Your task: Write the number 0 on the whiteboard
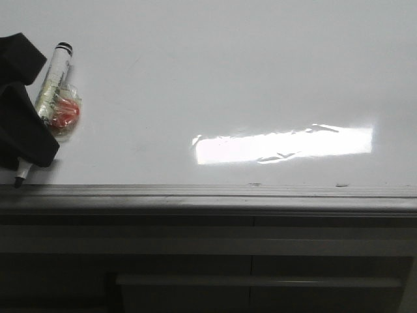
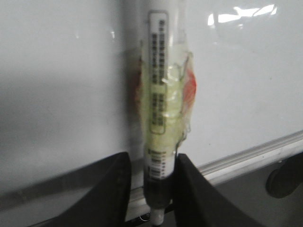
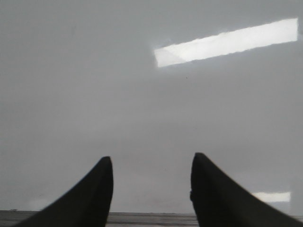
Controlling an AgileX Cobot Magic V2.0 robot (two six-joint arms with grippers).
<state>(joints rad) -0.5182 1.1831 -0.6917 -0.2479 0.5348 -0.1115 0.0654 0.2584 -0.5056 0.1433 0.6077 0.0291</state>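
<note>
The whiteboard (image 1: 228, 78) is glossy white with a grey edge rail (image 1: 208, 191). No number 0 shows on it. A white marker (image 1: 55, 75) wrapped in clear tape with a red blob (image 1: 65, 116) lies tilted at the far left, its dark tip (image 1: 19, 177) over the rail. My left gripper (image 1: 26, 153) straddles the marker near its tip. In the left wrist view the marker (image 2: 161, 71) sits between the fingers of the left gripper (image 2: 152, 161). One finger touches it and a gap shows at the other. My right gripper (image 3: 151, 163) is open and empty over bare board.
Dark panelled furniture (image 1: 208, 261) lies beyond the rail. A bright light reflection (image 1: 283, 145) sits on the board right of centre. Small dark specks (image 1: 341, 184) lie by the rail. A dark rounded object (image 2: 286, 177) shows beyond the rail in the left wrist view.
</note>
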